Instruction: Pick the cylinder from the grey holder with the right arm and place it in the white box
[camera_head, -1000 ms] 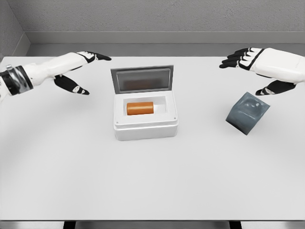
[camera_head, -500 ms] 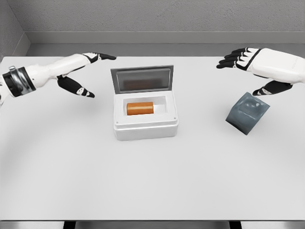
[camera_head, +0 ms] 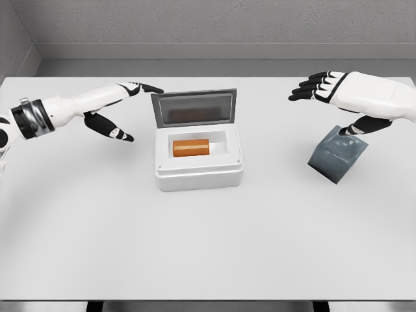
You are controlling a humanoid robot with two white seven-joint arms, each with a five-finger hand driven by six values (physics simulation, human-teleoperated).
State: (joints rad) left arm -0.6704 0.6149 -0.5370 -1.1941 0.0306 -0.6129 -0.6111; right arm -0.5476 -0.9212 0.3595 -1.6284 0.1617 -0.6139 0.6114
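Fingers on the right hand (camera_head: 325,88) are spread and extended, holding nothing; the hand hovers above the far edge of the dark grey, glossy block-shaped holder (camera_head: 337,155), which sits tilted on the white table (camera_head: 208,247). Fingers of the left hand (camera_head: 120,107) are likewise spread and empty, poised just left of the box lid. The orange cylinder (camera_head: 190,147) lies on its side inside the white rectangular box (camera_head: 199,170), whose grey-lined lid (camera_head: 193,108) stands open behind it. The holder appears empty. In my judgement the placement is effectively done. What remains is a clean retreat: the right hand should lift clear without clipping the tilted holder, and neither hand should brush the upright lid or jostle the box.
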